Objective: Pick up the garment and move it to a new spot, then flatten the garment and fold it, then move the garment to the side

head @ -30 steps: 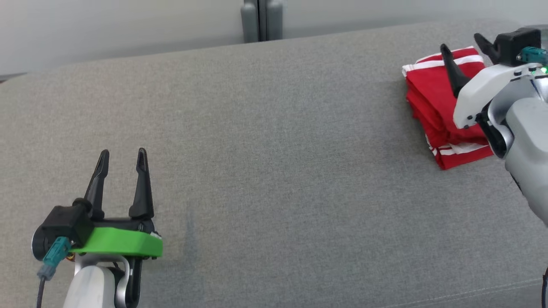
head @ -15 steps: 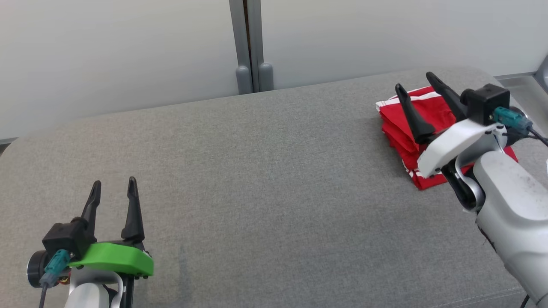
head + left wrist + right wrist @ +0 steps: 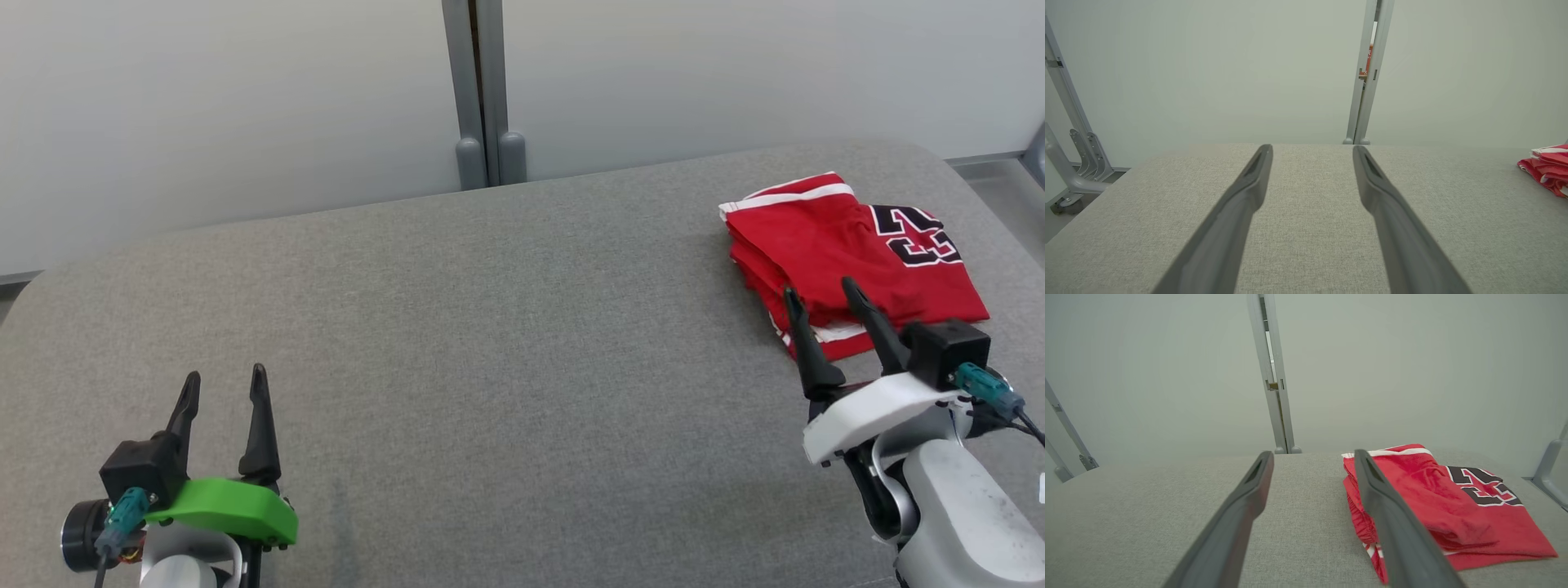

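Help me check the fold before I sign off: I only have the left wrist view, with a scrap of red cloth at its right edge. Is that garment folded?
Observer: Yes. The red sports garment lies in a folded, layered pile at the far right of the grey upholstered surface.
Operator: Any print facing up?
Observer: A black number outlined in white shows on the top layer.
Operator: Where is the right gripper?
Observer: The right gripper is at the pile's near edge, open, with nothing between its fingers.
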